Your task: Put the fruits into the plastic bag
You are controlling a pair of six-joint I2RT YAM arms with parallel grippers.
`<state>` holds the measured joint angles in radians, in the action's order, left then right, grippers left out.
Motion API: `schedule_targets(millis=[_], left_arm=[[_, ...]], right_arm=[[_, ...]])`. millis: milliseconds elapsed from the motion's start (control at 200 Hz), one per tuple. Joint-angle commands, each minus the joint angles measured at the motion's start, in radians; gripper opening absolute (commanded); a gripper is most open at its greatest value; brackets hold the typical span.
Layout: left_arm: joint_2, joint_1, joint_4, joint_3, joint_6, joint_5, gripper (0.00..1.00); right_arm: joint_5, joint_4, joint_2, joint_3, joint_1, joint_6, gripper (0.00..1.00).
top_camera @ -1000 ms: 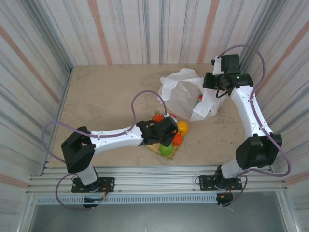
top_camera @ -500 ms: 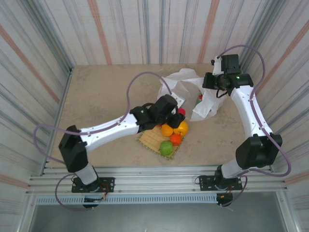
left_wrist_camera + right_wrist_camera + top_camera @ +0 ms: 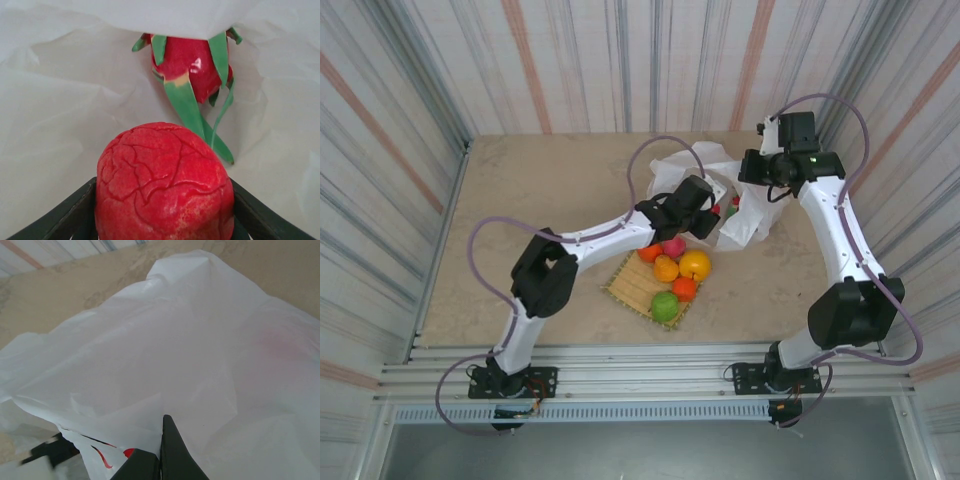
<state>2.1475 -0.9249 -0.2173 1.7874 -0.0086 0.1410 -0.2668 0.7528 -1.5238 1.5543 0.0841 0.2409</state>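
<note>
**Item 1. Thin, crinkly, translucent white plastic carrier bag** [image 3: 748, 226]
- Location: toward the back of the beige desk [image 3: 540, 210], just right of centre, mouth turned toward the fruit pile.
- Handling: limp film with no shape of its own. It is likely to sag shut unless an edge is kept lifted. Take it at the rim or a handle, where a light pinch should do.
- Held by: the right hand [image 3: 166, 432], fingers pressed together on a fold of the film. Whether that fold is rim or handle is hard to tell from the wrist view.

**Item 2. Red crackle-skinned round toy fruit** [image 3: 165, 195]
- Location: inside the bag's mouth, over white film.
- Held by: the left hand [image 3: 695, 203], its dark fingers [image 3: 75, 212] opening around the widest girth.
- Handling: judged light and rigid. The rough skin should grip better than the glossy pieces.

**Item 3. Pink-red toy dragon fruit with green tips** [image 3: 192, 70]
- Location: already in the bag, just beyond item 2 and apart from it.
- Handling: the thin leaf tips look bendable, so the body is the place to hold.

**Item 4. Pieces on the square woven straw-coloured mat** [image 3: 626, 290], not yet bagged
- Contents: first orange [image 3: 650, 252], second orange [image 3: 666, 268], pink apple [image 3: 672, 246], yellow-orange fruit [image 3: 696, 264], small red-orange fruit [image 3: 685, 288], green fruit [image 3: 665, 306].
- Handling: glossy and round, probably light, hard, slippery and prone to roll. Grip each across the middle.
</note>
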Motion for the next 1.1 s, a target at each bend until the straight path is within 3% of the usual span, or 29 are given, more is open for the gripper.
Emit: schedule_targets(millis=[0, 235, 661, 1092], left_arm=[[0.066, -0.004, 0.061, 0.077, 0.087, 0.059, 0.61], [0.154, 0.026, 0.126, 0.129, 0.116, 0.065, 0.61], [0.388, 0.080, 0.143, 0.395, 0.122, 0.076, 0.64], [0.470, 0.084, 0.118, 0.485, 0.139, 0.086, 0.77]], right_arm=[[-0.029, 0.018, -0.014, 0.032, -0.008, 0.041, 0.00], [-0.051, 0.014, -0.031, 0.049, -0.014, 0.058, 0.00], [-0.080, 0.001, -0.045, 0.052, -0.005, 0.077, 0.00], [-0.086, -0.006, -0.060, 0.049, -0.005, 0.078, 0.00]])
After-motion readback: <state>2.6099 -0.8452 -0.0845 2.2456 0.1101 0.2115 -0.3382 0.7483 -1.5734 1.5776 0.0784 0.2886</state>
